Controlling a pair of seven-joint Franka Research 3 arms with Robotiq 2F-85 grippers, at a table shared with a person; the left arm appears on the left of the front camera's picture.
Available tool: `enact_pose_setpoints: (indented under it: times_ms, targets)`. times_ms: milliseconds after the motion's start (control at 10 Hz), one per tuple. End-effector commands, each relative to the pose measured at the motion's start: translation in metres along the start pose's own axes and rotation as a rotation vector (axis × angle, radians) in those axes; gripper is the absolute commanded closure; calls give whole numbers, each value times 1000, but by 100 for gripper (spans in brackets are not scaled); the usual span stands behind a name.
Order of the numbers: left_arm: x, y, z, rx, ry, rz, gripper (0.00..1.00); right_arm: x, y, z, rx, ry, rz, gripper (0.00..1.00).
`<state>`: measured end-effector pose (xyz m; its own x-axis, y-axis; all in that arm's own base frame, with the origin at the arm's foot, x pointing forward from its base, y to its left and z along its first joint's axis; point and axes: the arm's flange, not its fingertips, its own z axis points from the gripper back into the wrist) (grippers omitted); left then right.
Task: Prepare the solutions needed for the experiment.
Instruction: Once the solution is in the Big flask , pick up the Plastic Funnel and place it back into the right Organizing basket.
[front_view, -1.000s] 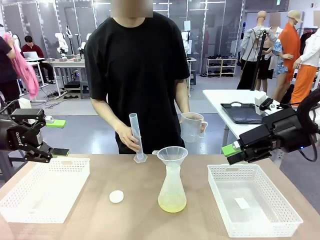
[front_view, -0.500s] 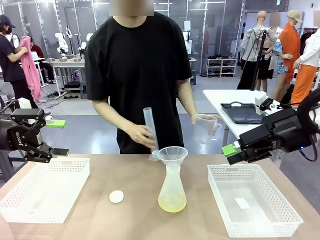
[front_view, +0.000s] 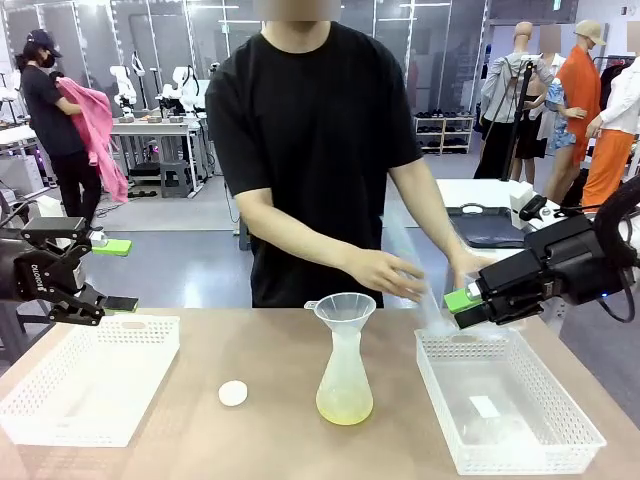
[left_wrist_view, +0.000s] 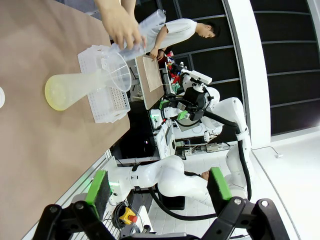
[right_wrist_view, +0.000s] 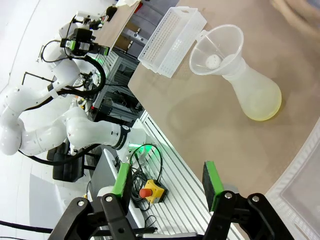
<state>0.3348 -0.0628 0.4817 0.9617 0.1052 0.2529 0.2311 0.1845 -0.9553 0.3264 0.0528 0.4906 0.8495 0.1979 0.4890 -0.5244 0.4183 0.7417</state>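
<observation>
At table centre, the solutions (front_view: 345, 406) form a shallow, pale yellow, see-through layer in the base of a frosted conical flask (front_view: 344, 365). The flask stands upright on the table (front_view: 270, 350) with a clear funnel (front_view: 345, 307) seated in its narrow neck.

Handling, as judged: with so little liquid the flask should be light and bottom-weighted. The funnel appears only to rest in the neck and could tip off if jolted. The sloping wall looks smooth and might slide through the pads. Whether it is glass or plastic cannot be told, so treat it as breakable. The neck just under the funnel seems the surest hold, carried upright.

Near the flask at 9 o'clock lies a small white cap (front_view: 233, 393). Beyond it at 9 o'clock sits the left basket (front_view: 40, 395), and at 3 o'clock the right basket (front_view: 440, 385).

At 1 o'clock a person's hand (front_view: 385, 272) holds a tilted graduated cylinder (left_wrist_view: 145, 31), blurred, over the right basket's far corner.

The left gripper (front_view: 115, 275) hovers above the left basket, fingers spread wide and empty. The right gripper (front_view: 466, 309) hangs over the right basket's far edge, fingers moderately apart with nothing between them.
</observation>
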Motion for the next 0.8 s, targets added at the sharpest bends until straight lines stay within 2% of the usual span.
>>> enact_pose_setpoints:
  times_ms: [0,300,500,700]
  targets:
    - [1,-2,-2,-23,-3,-3,0,12,-4,5,-41,-6,141,29]
    - [1,-2,-2,-23,-3,-3,0,54,3,-6,-119,114,517,29]
    - [1,-2,-2,-23,-3,-3,0,87,14,-25,-195,303,802,29]
    - [1,-2,-2,-23,-3,-3,0,110,29,-43,-267,437,1012,29]
